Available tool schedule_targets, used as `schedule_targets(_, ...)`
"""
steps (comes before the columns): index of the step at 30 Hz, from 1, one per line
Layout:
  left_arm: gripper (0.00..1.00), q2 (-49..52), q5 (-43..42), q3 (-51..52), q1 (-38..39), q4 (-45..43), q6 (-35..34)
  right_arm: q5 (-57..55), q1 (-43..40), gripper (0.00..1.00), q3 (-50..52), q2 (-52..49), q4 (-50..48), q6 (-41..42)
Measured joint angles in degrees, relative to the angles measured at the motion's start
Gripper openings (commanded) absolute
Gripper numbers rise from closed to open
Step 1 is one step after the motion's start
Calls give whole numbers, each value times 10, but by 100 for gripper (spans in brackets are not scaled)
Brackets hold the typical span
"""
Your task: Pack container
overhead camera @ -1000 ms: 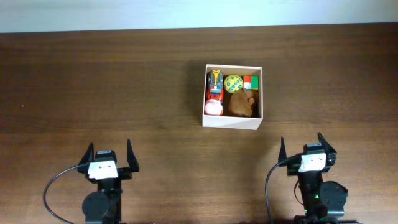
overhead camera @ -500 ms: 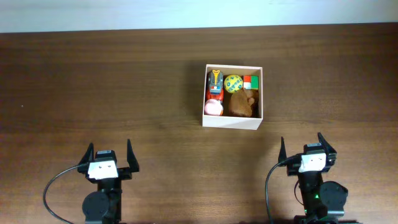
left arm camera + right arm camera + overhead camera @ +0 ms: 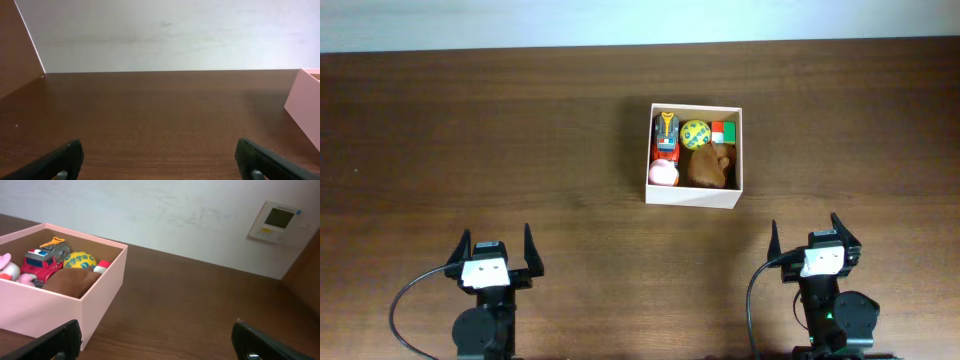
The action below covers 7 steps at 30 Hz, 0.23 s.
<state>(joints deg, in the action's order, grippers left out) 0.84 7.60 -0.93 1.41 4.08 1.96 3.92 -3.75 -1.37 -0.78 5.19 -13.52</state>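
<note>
- The container (image 3: 692, 196) sits right of centre, toward the far edge of the worktop (image 3: 520, 130); the left wrist view shows only one corner of it, cut off.
- The brown toy (image 3: 708, 166) inside is hard to identify.
- Left gripper (image 3: 497, 238) and right gripper (image 3: 804, 228) at the near edge: fingers spread, holding nothing.
- Nothing has moved since the earlier frames.

Blue characters mark the yellow ball (image 3: 80, 260) (too blurred to read) — no other writing is legible.

Spread claw (image 3: 159, 152), likely container (image 3: 306, 102) corner right
</note>
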Motion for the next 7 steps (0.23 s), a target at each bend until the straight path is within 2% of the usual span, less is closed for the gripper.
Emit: schedule_targets(7, 99, 0, 0, 0, 0, 0, 0, 0, 0, 99, 0, 0, 0, 0)
